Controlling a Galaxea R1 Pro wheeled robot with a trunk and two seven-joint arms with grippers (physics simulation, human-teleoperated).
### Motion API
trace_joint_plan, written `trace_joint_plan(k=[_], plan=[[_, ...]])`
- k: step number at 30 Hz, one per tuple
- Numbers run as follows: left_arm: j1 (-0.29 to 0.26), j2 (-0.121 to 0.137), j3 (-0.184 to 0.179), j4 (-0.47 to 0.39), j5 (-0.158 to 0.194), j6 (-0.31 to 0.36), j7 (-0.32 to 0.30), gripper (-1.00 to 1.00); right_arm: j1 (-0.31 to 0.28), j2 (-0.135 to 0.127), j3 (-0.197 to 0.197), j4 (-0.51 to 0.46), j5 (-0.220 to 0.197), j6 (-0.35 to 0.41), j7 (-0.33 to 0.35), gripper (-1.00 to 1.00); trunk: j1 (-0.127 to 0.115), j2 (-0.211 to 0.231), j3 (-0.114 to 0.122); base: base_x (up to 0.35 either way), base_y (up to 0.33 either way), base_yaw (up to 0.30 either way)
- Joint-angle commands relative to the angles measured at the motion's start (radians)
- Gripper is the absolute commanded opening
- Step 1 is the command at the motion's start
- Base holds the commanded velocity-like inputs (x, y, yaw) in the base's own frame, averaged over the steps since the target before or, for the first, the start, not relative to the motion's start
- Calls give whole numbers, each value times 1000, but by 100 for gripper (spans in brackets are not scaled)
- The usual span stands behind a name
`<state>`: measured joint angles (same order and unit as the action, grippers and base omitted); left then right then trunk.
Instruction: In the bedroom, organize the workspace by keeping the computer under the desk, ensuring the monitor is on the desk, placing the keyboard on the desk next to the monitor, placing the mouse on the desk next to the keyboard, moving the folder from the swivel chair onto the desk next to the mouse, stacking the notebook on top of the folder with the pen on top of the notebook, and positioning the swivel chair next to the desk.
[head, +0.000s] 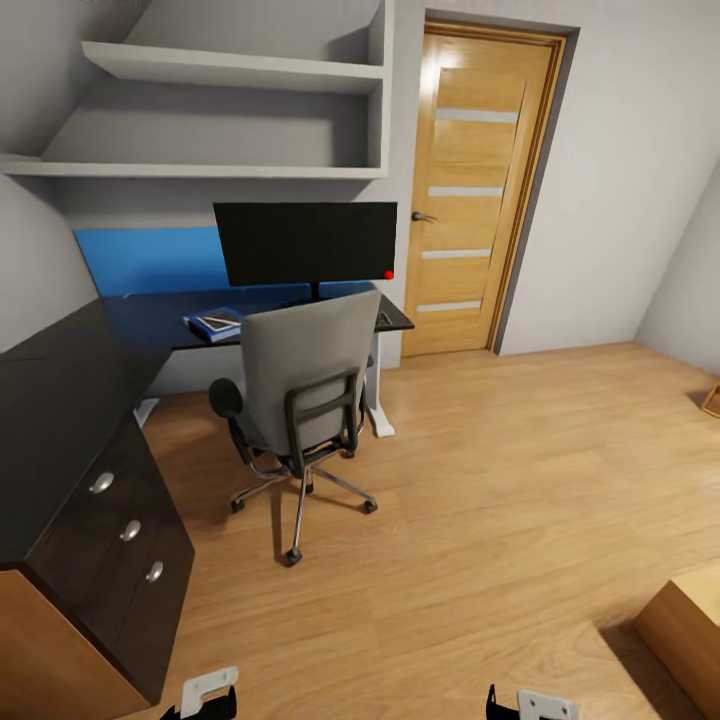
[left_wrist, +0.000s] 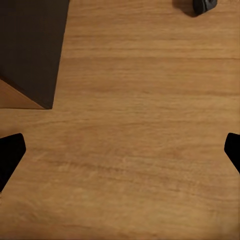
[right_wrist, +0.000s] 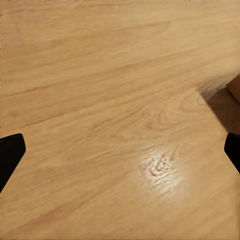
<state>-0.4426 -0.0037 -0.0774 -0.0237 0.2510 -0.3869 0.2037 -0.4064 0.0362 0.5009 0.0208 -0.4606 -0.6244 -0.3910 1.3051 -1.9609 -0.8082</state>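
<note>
The monitor (head: 305, 243) stands on the far wing of the black L-shaped desk (head: 60, 400). Left of it on the desk lies the blue folder (head: 203, 330) with the dark notebook (head: 220, 321) on top. The swivel chair (head: 305, 380) stands on the floor in front of the monitor, its back toward me. The computer, keyboard, mouse and pen are hidden or too small to tell. My left gripper (head: 210, 692) (left_wrist: 120, 150) and right gripper (head: 530, 705) (right_wrist: 120, 150) hang low over the wood floor, both open and holding nothing.
The desk's drawer unit (head: 125, 535) (left_wrist: 30, 50) is close on my left. A light wooden furniture corner (head: 690, 630) (right_wrist: 232, 95) sits at my right. A caster of the swivel chair stands on the floor. An oak door (head: 480, 190) is beyond the desk, wall shelves (head: 230, 100) above it.
</note>
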Motion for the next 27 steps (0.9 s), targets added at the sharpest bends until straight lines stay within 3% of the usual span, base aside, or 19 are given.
trace_joint_plan(k=[1, 27], plan=[[-1, 0, -8, 1, 7, -3, 5, 100, -1, 1, 8, 2, -6, -3, -3, 100, -4, 7, 2, 0, 0, 0], [1, -1, -9, 1, 5, -1, 7, 100, 0, 1, 8, 2, -6, -3, -3, 100, -104, 189, 84, 0, 0, 0]])
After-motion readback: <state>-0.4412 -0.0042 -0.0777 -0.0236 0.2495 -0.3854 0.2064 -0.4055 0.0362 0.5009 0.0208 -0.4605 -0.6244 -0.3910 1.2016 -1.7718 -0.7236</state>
